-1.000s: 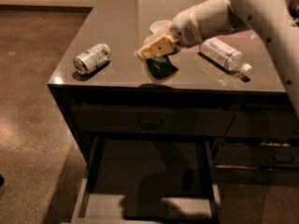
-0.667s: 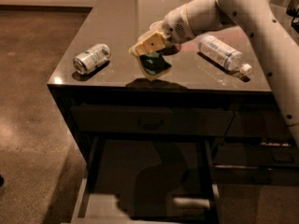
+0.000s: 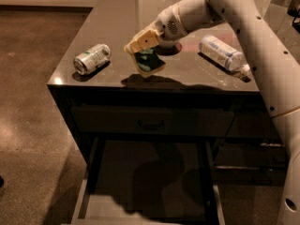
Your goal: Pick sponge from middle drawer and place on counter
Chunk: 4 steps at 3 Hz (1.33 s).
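My gripper (image 3: 142, 45) is over the front middle of the counter (image 3: 117, 13), at the end of the white arm reaching in from the right. It is shut on the sponge (image 3: 150, 62), a small block with a dark teal face and a yellowish edge. The sponge hangs tilted just above the counter and casts a shadow below it. The middle drawer (image 3: 90, 186) stands pulled open at the bottom, its pale grey floor and side walls showing, with nothing visible inside but the arm's shadow.
A crushed silver can (image 3: 91, 58) lies on the counter's left front. A plastic bottle (image 3: 220, 53) lies on its right. The dark top drawer with a black handle (image 3: 151, 124) is closed below the counter edge. Brown floor lies to the left.
The gripper has carried the sponge leftward. The can and the bottle have not moved.
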Each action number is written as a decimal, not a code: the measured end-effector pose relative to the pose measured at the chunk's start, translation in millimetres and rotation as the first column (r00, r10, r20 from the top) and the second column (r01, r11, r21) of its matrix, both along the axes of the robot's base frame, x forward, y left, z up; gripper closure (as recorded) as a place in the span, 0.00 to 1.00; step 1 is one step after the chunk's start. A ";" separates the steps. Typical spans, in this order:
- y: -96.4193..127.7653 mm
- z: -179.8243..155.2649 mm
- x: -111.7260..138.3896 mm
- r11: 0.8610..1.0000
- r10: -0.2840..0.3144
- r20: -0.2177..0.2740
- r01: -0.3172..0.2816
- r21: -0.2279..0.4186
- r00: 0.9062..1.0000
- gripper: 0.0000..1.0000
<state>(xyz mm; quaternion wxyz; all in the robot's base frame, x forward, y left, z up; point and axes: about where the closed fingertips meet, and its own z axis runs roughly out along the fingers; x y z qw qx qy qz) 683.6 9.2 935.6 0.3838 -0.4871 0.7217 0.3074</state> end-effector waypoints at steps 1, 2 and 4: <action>2.4 -3.2 2.0 1.000 0.003 -0.007 -0.003 -0.002 1.000 0.74; 2.4 -12.5 14.6 1.000 -0.008 -0.037 0.008 -0.014 0.999 0.51; -2.9 -29.8 40.9 0.999 -0.053 -0.072 0.052 -0.012 0.996 0.00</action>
